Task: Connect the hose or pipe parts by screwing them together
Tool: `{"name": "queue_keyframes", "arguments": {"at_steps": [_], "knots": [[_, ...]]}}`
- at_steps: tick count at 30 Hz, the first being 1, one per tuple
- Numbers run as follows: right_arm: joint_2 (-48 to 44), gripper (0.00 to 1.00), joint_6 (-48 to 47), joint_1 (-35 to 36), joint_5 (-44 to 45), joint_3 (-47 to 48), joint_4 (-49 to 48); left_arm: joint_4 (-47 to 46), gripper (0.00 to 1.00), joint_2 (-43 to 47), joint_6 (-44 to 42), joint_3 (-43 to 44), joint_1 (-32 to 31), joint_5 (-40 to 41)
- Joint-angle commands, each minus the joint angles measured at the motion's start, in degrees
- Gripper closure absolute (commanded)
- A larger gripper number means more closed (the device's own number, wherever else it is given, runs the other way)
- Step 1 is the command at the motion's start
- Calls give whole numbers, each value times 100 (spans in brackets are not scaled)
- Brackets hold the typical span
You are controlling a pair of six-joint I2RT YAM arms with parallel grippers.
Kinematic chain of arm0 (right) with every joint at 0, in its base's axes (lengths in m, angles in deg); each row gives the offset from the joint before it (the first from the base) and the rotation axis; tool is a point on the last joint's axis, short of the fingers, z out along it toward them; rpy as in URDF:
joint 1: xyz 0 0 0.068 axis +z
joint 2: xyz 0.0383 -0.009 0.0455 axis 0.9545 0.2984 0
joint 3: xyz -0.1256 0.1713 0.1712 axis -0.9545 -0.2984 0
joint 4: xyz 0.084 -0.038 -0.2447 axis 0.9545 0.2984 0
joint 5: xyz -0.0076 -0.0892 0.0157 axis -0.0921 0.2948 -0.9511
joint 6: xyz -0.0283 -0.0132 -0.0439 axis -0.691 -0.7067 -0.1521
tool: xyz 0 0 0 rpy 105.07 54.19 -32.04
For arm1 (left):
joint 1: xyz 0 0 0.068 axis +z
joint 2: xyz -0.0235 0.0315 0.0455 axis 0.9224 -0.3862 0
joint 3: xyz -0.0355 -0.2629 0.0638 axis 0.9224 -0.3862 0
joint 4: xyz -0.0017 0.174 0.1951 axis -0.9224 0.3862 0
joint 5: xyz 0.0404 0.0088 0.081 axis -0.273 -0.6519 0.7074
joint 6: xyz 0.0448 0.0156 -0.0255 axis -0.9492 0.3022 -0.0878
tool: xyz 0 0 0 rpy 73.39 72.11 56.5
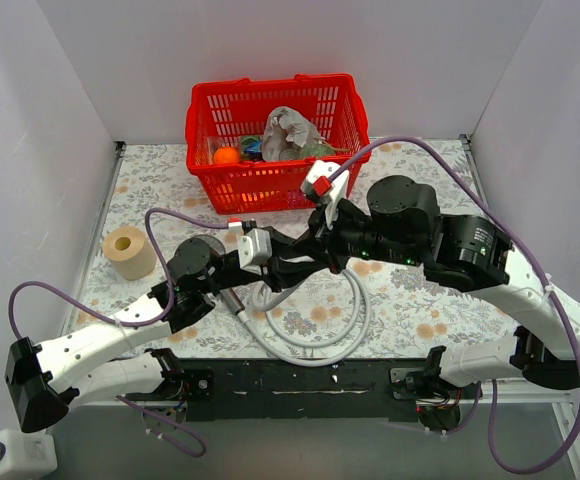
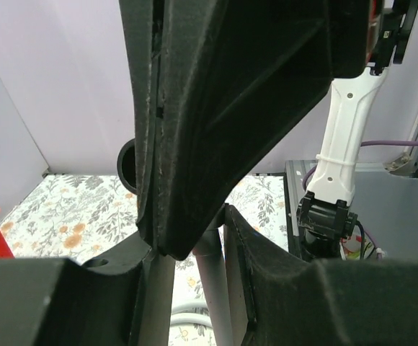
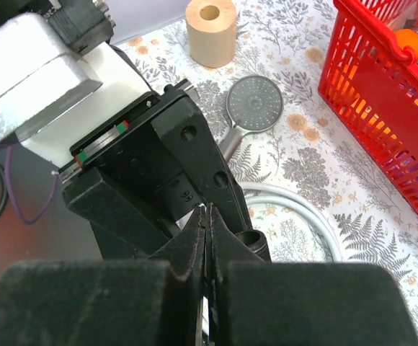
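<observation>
The shower head (image 3: pixel 254 103) lies face up on the flowered table, and its handle (image 1: pixel 234 302) runs under my left arm. The grey hose (image 1: pixel 320 345) lies coiled near the front edge. My left gripper (image 1: pixel 295 268) hovers over the coil, shut on a raised stretch of hose (image 2: pixel 210 288). The hose's dark end nut (image 3: pixel 253 241) pokes out beside the fingers. My right gripper (image 3: pixel 207 216) is shut with nothing between its fingers. Its tips press against the left gripper from above and fill the top of the left wrist view. The hose end and the handle are apart.
A red basket (image 1: pixel 270 130) holding several items stands at the back centre. A tan cardboard roll (image 1: pixel 130 252) stands at the left. Purple cables (image 1: pixel 420 145) loop over both arms. White walls close in three sides of the table.
</observation>
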Motion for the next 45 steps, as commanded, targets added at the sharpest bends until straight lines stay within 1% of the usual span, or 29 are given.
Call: {"name": "queue_keyframes", "arguments": {"at_steps": [1,3,4,8,13,17,20,24,25,29,37,38,44,45], "knots": [[249,99,-62,18,624,569,251,-329,100,198,-109,265,-75,-318],[459,99,-141,18,712,798,365,-329,100,225,-83,256,-84,-397],[539,99,-177,9,739,1069,427,-311,100,233,-74,247,-84,-450],[978,99,-396,9,792,1746,988,-320,100,286,23,256,-84,-617],[1199,99,-678,0,897,1986,1341,-302,100,356,207,335,-84,-714],[980,99,-757,-105,1108,1793,1280,-276,100,418,251,361,-84,-758],[699,99,-783,-342,1196,1416,1175,-311,100,436,304,370,-84,-775],[146,99,-748,-790,907,731,964,-337,100,497,322,379,-84,-732],[48,99,-722,-860,880,399,850,-364,100,515,313,361,-84,-705],[-303,99,-599,-905,713,-122,709,-416,100,559,322,335,-84,-495],[-831,99,-449,-905,-51,-685,419,-680,100,462,331,300,-84,244],[-857,99,-319,-905,-113,-694,384,-706,100,445,322,273,-84,296],[-910,99,-265,-905,-281,-624,410,-707,100,322,129,291,-84,560],[-928,99,-256,-905,-463,-642,427,-689,100,278,67,282,-84,630]]}}
